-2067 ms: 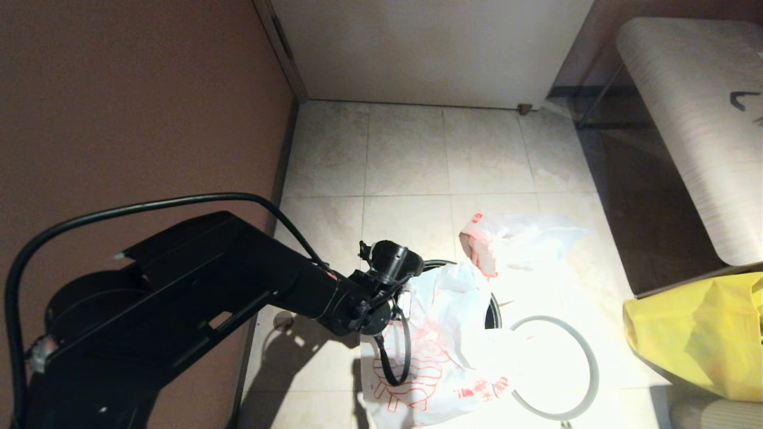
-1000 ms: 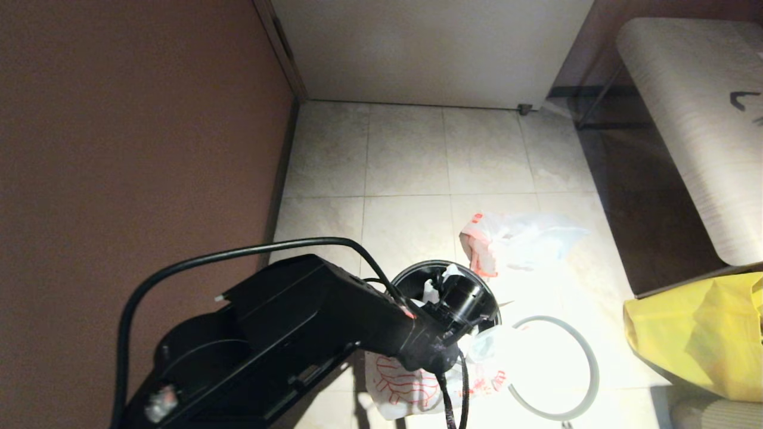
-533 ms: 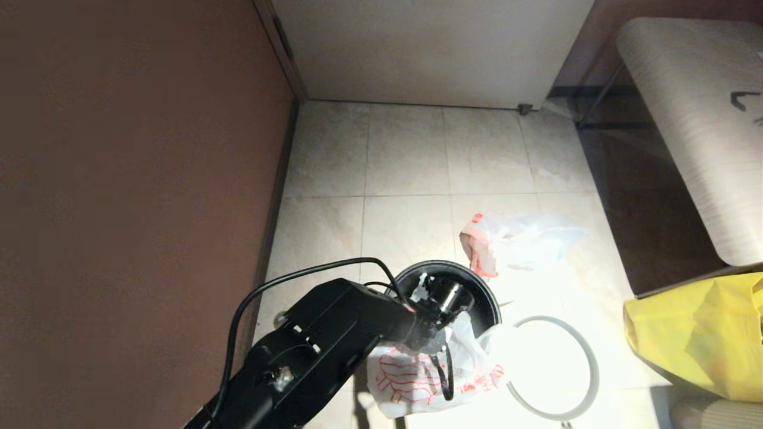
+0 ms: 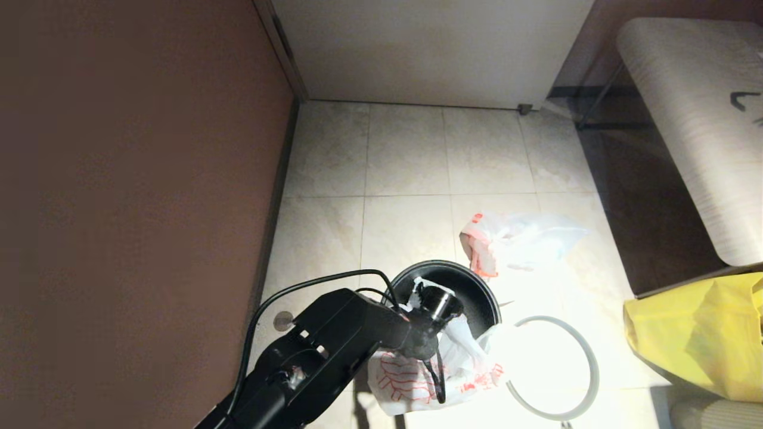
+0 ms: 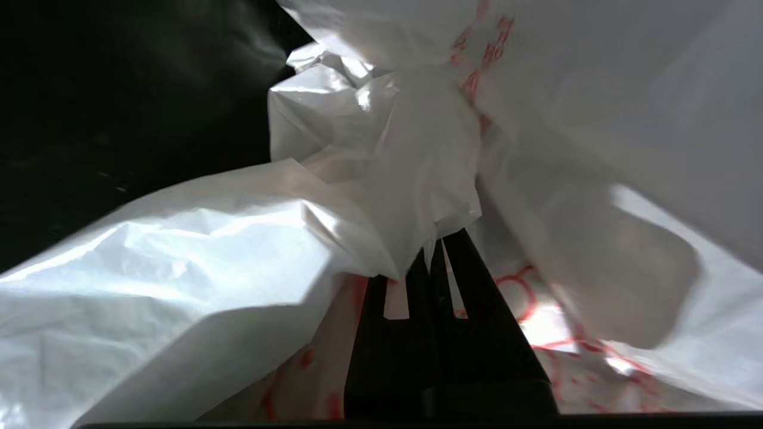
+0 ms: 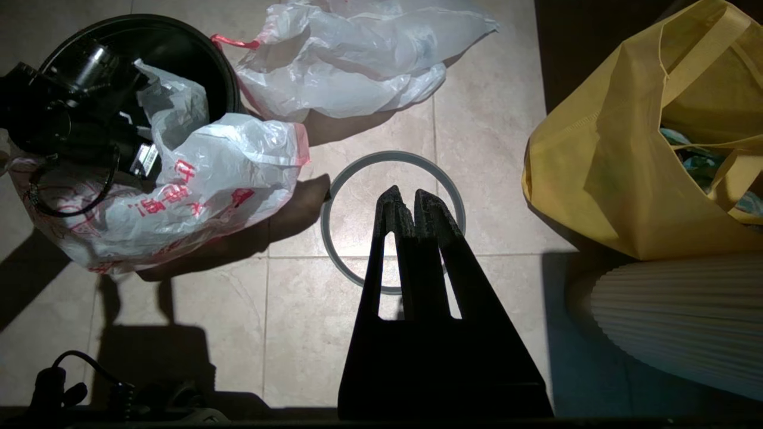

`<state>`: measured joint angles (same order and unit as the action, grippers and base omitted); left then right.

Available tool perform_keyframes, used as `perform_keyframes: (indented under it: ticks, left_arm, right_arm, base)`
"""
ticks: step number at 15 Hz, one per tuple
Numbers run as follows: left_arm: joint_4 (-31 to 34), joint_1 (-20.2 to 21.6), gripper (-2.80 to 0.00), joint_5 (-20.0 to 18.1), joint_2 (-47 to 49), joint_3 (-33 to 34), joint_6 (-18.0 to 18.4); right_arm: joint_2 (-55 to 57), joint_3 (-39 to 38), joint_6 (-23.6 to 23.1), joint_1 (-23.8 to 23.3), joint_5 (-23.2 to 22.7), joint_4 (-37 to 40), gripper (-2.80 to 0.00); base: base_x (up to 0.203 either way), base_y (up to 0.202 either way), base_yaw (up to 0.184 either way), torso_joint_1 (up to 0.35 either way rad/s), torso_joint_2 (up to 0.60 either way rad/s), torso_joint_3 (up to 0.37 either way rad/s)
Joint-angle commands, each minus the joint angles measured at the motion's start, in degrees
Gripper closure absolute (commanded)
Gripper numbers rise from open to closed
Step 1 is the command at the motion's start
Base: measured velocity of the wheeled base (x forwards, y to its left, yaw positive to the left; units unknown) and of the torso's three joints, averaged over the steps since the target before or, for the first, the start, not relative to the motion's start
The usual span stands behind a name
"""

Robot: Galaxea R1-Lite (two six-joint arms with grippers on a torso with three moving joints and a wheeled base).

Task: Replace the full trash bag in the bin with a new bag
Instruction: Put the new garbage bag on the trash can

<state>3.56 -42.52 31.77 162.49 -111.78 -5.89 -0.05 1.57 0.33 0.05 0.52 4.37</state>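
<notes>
The bin (image 4: 480, 283) (image 6: 179, 42) stands on the tiled floor without its hoop. My left gripper (image 5: 434, 253) reaches down into its mouth, shut on a bunched fold of the new bag (image 5: 179, 250). The rest of that bag (image 4: 405, 375) (image 6: 208, 173), white with red print, hangs over the bin's near rim onto the floor. The full trash bag (image 4: 524, 238) (image 6: 351, 65) lies on the floor just behind the bin. My right gripper (image 6: 405, 199) is shut and empty, held high and pointing toward the grey hoop (image 6: 393, 155) (image 4: 596, 366), which lies flat to the bin's right.
A big yellow bag (image 4: 697, 333) (image 6: 614, 149) stands at the right, with a white pleated object (image 6: 673, 322) beside it. A pale bench (image 4: 697, 119) runs along the right. A brown wall (image 4: 137, 149) closes the left side.
My left arm swung right from beside the bin and lowered its gripper into the bin's mouth, taking the new bag along. The bag now droops over the near rim.
</notes>
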Motion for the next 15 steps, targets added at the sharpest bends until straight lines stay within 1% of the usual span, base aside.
perform_keyframes:
  ticks: [1,2,3,6,9,11,14,15]
  left_arm:
    - [-1.43,-0.02,0.00,1.92,2.10,0.23,0.09]
    - [-1.87,-0.02,0.00,2.52,1.96,0.75,0.05]
    - [-2.37,-0.02,-2.80,3.33,0.88,1.78,-0.02]
    - [-3.16,-0.40,-2.80,3.42,-4.36,4.36,-0.39]
    - [-3.35,-1.36,-2.80,3.11,-11.83,8.67,-0.82]
    - [-3.17,-2.18,-2.80,2.42,-19.00,13.93,-1.32]
    - [-3.24,-3.74,-2.80,1.77,-27.79,24.72,-1.88]
    - [-3.33,-4.52,-2.80,1.57,-31.20,28.40,-2.99]
  right_arm:
    - [0.05,0.01,0.02,0.04,0.00,0.02,0.00]
    - [0.05,0.01,0.02,0.04,0.00,0.02,0.00]
    - [0.05,0.01,0.02,0.04,0.00,0.02,0.00]
    - [0.05,0.01,0.02,0.04,0.00,0.02,0.00]
    - [0.05,0.01,0.02,0.04,0.00,0.02,0.00]
    - [0.05,0.01,0.02,0.04,0.00,0.02,0.00]
    - [0.05,0.01,0.02,0.04,0.00,0.02,0.00]
    - [0.05,0.01,0.02,0.04,0.00,0.02,0.00]
  base:
    - [0.000,0.000,0.000,0.000,0.00,0.000]
    - [0.000,0.000,0.000,0.000,0.00,0.000]
    - [0.000,0.000,0.000,0.000,0.00,0.000]
    - [0.000,0.000,0.000,0.000,0.00,0.000]
    - [0.000,0.000,0.000,0.000,0.00,0.000]
    - [0.000,0.000,0.000,0.000,0.00,0.000]
    - [0.000,0.000,0.000,0.000,0.00,0.000]
    - [0.000,0.000,0.000,0.000,0.00,0.000]
